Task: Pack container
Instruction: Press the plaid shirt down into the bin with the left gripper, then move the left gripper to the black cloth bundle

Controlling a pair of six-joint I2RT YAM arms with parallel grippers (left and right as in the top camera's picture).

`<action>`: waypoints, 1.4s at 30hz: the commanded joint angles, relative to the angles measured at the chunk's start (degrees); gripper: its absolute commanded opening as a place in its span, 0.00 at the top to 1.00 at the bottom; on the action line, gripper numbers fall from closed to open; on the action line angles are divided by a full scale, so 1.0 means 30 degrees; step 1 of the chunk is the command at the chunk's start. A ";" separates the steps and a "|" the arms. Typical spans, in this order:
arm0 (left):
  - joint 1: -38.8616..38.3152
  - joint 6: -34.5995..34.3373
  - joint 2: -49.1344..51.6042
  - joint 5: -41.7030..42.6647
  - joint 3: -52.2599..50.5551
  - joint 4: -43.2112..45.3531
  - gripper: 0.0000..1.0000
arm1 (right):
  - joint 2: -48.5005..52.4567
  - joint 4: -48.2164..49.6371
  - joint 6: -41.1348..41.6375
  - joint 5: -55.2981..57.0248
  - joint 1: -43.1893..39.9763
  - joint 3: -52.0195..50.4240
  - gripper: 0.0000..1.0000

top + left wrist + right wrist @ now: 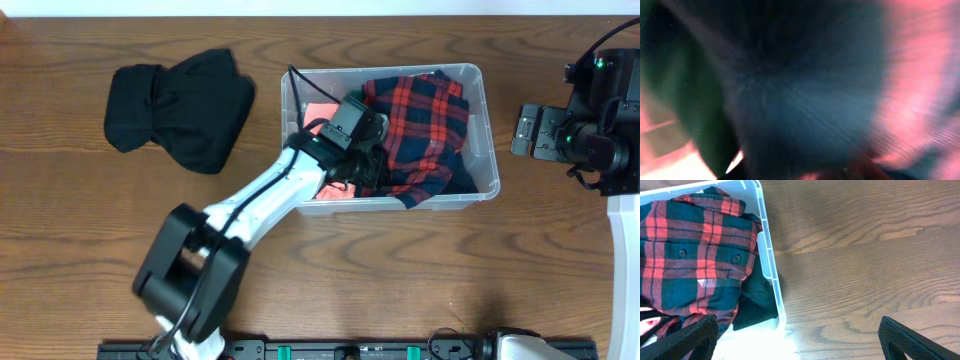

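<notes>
The clear container (487,120) stands at the table's middle right, and its corner also shows in the right wrist view (765,245). Inside lies a red and navy plaid shirt (428,115) (695,255) on a dark garment (757,300), with a coral cloth (319,110) at the left end. My left gripper (362,168) is down in the bin, pressed into the clothes. Its own view is only blurred dark blue and pink cloth (805,100), with the jaws hidden. My right gripper (523,133) (797,335) is wide open and empty, just right of the bin.
A crumpled black garment (180,108) lies on the wooden table (330,270) left of the bin. The left arm (260,200) stretches from the front edge into the bin. The right arm's forearm and gripper are at the right edge.
</notes>
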 commanded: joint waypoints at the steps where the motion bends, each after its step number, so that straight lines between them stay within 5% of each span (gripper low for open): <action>1: 0.0131 0.0525 -0.3716 -0.0772 0.0415 0.0313 0.54 | 0.0117 0.0022 0.0233 0.0204 -0.0102 -0.0109 0.01; 9: -0.0051 0.0204 -0.6164 -0.1005 0.0408 0.1035 0.51 | 0.0131 0.0051 0.0240 0.0204 -0.0102 -0.0117 0.01; 27: -0.3002 -0.0444 0.2725 0.0911 0.0408 0.1086 0.50 | 0.0131 -0.0015 0.0240 0.0197 -0.0102 -0.0117 0.01; 34: -0.0707 -0.0146 -0.0539 0.0903 0.0430 0.0627 0.49 | 0.0131 -0.0007 0.0233 0.0204 -0.0102 -0.0117 0.01; 42: 0.3891 0.0597 -0.7992 -0.2004 0.0430 -0.1042 0.30 | 0.0131 -0.0007 0.0168 0.0211 -0.0102 -0.0117 0.01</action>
